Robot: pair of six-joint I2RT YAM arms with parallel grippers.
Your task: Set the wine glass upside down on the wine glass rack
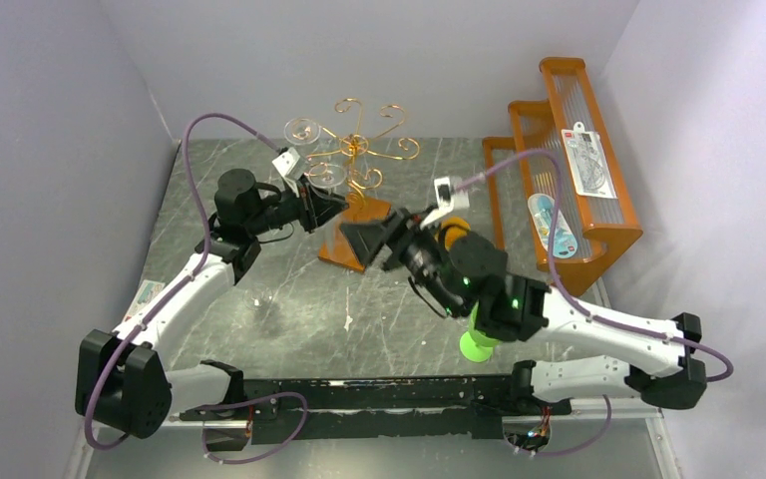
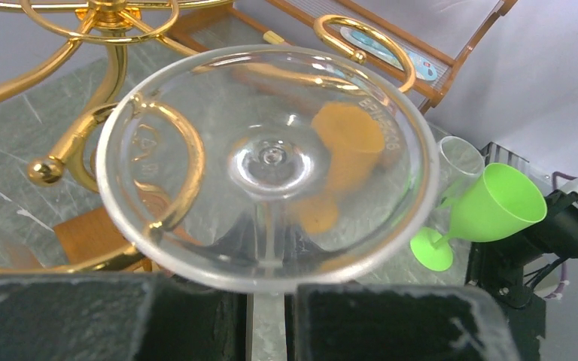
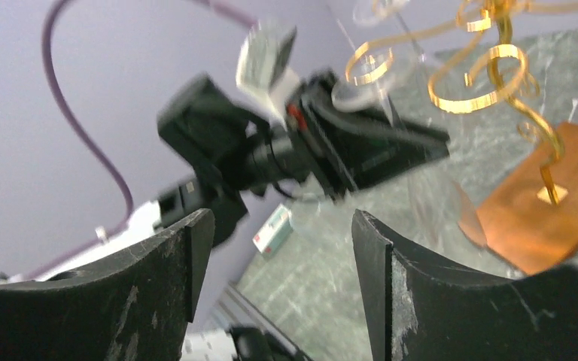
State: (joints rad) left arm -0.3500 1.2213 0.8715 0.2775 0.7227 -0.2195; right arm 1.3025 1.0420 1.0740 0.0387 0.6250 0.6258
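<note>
my right gripper (image 3: pixel 282 218): jaws wide apart, nothing between them; my two black fingers (image 3: pixel 158 293) fill the near edge.
left gripper (image 3: pixel 421 147): black, blurred, pointing right toward the rack; a white camera sits on its wrist.
purple cable (image 3: pixel 68 128): arcs behind the left arm.
wine glass (image 3: pixel 361 94): clear, faint; at the left gripper's tip, beside a scroll arm.
wine glass rack (image 3: pixel 497 83): gold wire scrolls on a thin post; wooden base (image 3: pixel 549 226) flat on the marbled table (image 3: pixel 346 271).
card (image 3: pixel 273 229): small, lying on the table left of the base.

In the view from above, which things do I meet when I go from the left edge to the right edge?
left arm's base → wine glass rack → green glass → orange stepped shelf
</note>
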